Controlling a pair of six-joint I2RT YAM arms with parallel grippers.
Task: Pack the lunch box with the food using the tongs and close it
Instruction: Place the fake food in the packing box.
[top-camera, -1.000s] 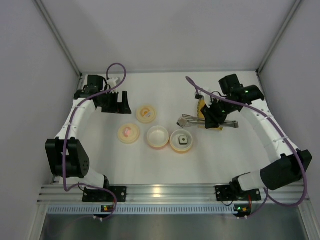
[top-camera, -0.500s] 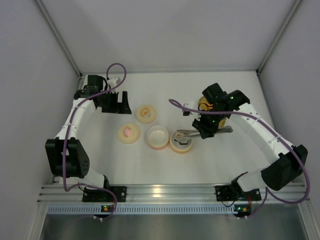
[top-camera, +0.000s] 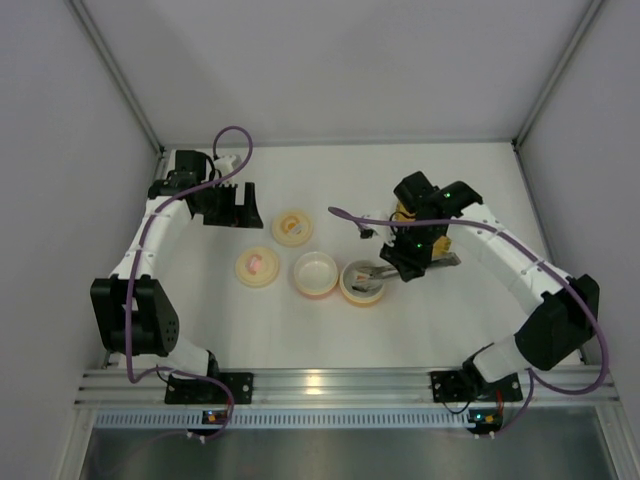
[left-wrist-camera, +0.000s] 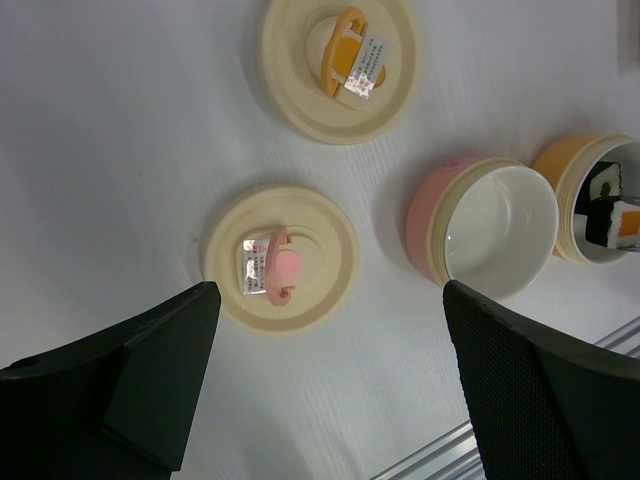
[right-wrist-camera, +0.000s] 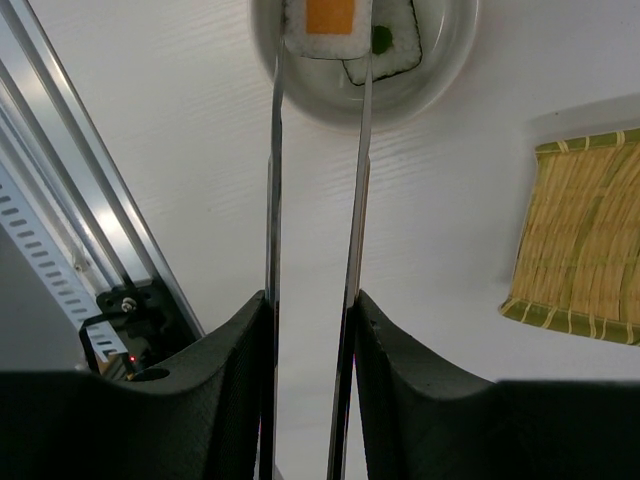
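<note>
My right gripper (right-wrist-camera: 312, 300) is shut on the tongs (right-wrist-camera: 358, 180), whose two silver arms reach out to the orange lunch box bowl (top-camera: 362, 283). Between the tong tips sits a sushi piece with an orange centre (right-wrist-camera: 328, 22), held just inside the bowl's rim (right-wrist-camera: 440, 75). A second piece with a green centre (right-wrist-camera: 392, 45) lies in the bowl beside it. Both pieces also show in the orange bowl (left-wrist-camera: 556, 170) at the right edge of the left wrist view. My left gripper (top-camera: 232, 208) stands open and empty at the far left, well away from the food.
An empty pink bowl (top-camera: 315, 273) stands left of the orange one. Two cream lids lie on the table, one with an orange handle (top-camera: 291, 227) and one with a pink handle (top-camera: 258, 267). A yellow bamboo tray (right-wrist-camera: 580, 240) lies under my right arm. The aluminium rail (top-camera: 320, 383) runs along the near edge.
My right arm has swung left from the yellow tray, carrying the tongs and the orange-centred sushi piece over to the orange bowl. The left arm has not moved.
</note>
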